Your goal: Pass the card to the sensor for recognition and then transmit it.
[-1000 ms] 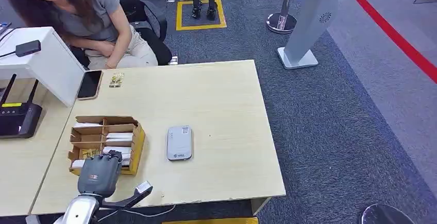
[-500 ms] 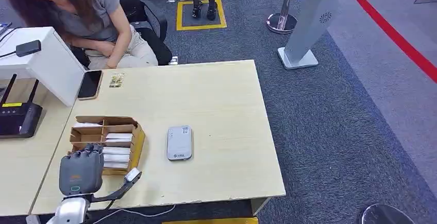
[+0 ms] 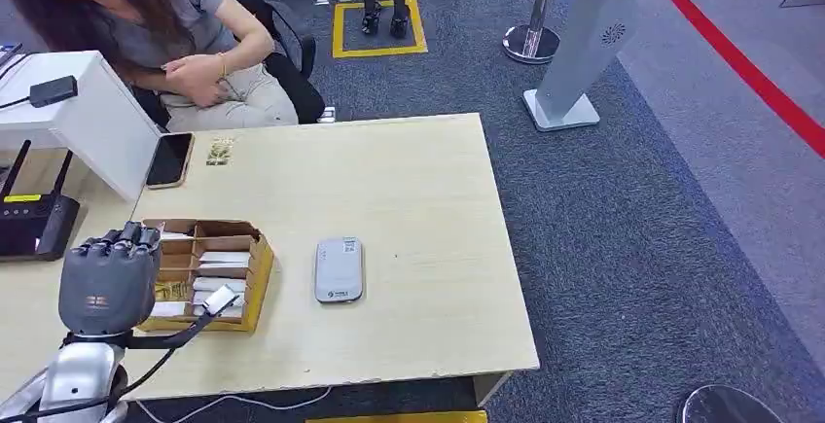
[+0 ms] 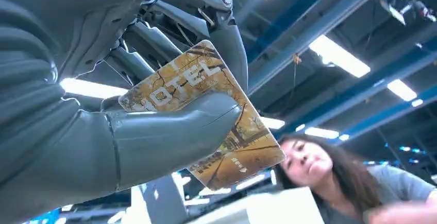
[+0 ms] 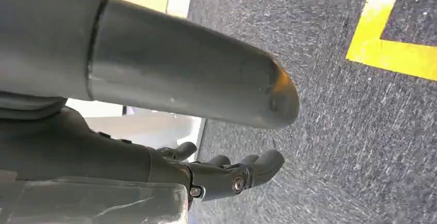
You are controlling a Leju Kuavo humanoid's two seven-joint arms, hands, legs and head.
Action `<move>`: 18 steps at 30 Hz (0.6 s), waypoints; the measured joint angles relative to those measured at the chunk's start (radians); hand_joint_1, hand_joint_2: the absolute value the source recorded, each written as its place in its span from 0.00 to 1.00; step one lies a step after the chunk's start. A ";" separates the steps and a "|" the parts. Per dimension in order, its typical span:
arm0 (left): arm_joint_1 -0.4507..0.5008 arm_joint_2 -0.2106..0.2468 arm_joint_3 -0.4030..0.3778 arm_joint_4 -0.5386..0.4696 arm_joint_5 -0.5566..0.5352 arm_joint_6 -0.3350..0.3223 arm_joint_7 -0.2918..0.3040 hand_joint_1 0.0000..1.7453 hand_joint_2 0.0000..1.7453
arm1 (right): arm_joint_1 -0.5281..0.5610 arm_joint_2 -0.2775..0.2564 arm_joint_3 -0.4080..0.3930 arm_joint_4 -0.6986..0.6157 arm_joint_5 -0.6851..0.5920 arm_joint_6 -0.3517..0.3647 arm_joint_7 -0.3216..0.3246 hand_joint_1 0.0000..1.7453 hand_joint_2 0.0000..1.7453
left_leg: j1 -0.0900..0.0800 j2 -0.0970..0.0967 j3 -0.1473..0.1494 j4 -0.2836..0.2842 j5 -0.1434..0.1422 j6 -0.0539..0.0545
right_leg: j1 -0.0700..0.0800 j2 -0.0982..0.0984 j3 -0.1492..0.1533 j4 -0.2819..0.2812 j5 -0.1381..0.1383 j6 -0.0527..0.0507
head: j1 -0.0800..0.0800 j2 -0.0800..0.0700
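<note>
left hand raised, thumb and fingers pinching; right hand hangs empty, fingers apart.

The counter carries a cardboard box of cards, a grey sensor beside it, and a phone and small card at the far edge.

Head view looks down on the table; left wrist view faces up, sharing the person.

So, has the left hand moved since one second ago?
Yes. The left hand rose and shifted left, from the cardboard box's near edge to its left side.
</note>
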 joint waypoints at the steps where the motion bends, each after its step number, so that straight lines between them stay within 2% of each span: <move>1: -0.014 0.002 -0.002 0.004 0.000 -0.001 0.000 1.00 1.00 | 0.000 0.000 0.005 0.000 0.010 0.003 -0.002 0.00 0.00 | 0.000 0.000 0.000 0.000 0.000 0.000 | 0.000 0.000 0.000 0.000 0.000 0.000 | 0.000 0.000; 7: -0.087 0.003 -0.004 0.085 0.000 0.016 -0.023 1.00 1.00 | -0.007 0.001 0.028 0.000 0.035 0.008 -0.004 0.00 0.00 | 0.000 0.000 0.000 0.000 0.001 0.000 | 0.000 0.000 0.000 0.000 0.001 0.000 | 0.000 0.000; 9: -0.127 -0.002 -0.003 0.146 0.000 0.040 -0.083 1.00 1.00 | -0.010 0.001 0.039 0.000 0.052 0.012 -0.005 0.00 0.00 | 0.000 -0.001 0.000 0.000 0.001 0.000 | 0.000 -0.001 0.000 0.000 0.001 0.000 | 0.000 0.000; 10: -0.158 -0.008 -0.002 0.185 0.000 0.063 -0.130 1.00 1.00 | -0.014 0.001 0.044 0.000 0.060 0.020 -0.005 0.00 0.00 | 0.000 -0.002 0.000 0.000 0.002 0.000 | 0.000 -0.002 0.000 0.000 0.001 0.000 | 0.000 0.000; 12: -0.235 -0.025 0.011 0.314 0.000 0.124 -0.265 1.00 1.00 | -0.029 0.001 0.063 0.000 0.074 0.035 -0.004 0.00 0.00 | 0.000 -0.002 0.000 0.000 0.003 -0.001 | 0.000 -0.002 0.000 0.000 0.002 -0.001 | 0.000 0.000; 13: -0.276 -0.035 0.012 0.373 0.000 0.150 -0.304 1.00 1.00 | -0.037 0.001 0.071 0.000 0.076 0.043 -0.002 0.00 0.00 | 0.000 -0.002 0.000 0.000 0.004 -0.001 | 0.000 -0.001 -0.001 0.000 0.003 -0.001 | 0.000 0.000; 15: -0.362 -0.059 0.010 0.503 0.000 0.220 -0.356 1.00 1.00 | -0.054 0.002 0.087 0.000 0.077 0.052 0.003 0.00 0.00 | 0.000 -0.001 0.000 0.000 0.004 -0.001 | 0.000 -0.001 -0.001 0.000 0.004 -0.001 | 0.000 0.000; 18: -0.449 -0.107 -0.019 0.628 0.000 0.283 -0.380 1.00 1.00 | -0.072 0.002 0.105 0.000 0.077 0.060 0.005 0.00 0.00 | 0.000 -0.002 0.000 0.000 0.005 -0.001 | 0.000 -0.001 -0.001 0.000 0.005 -0.001 | 0.000 0.000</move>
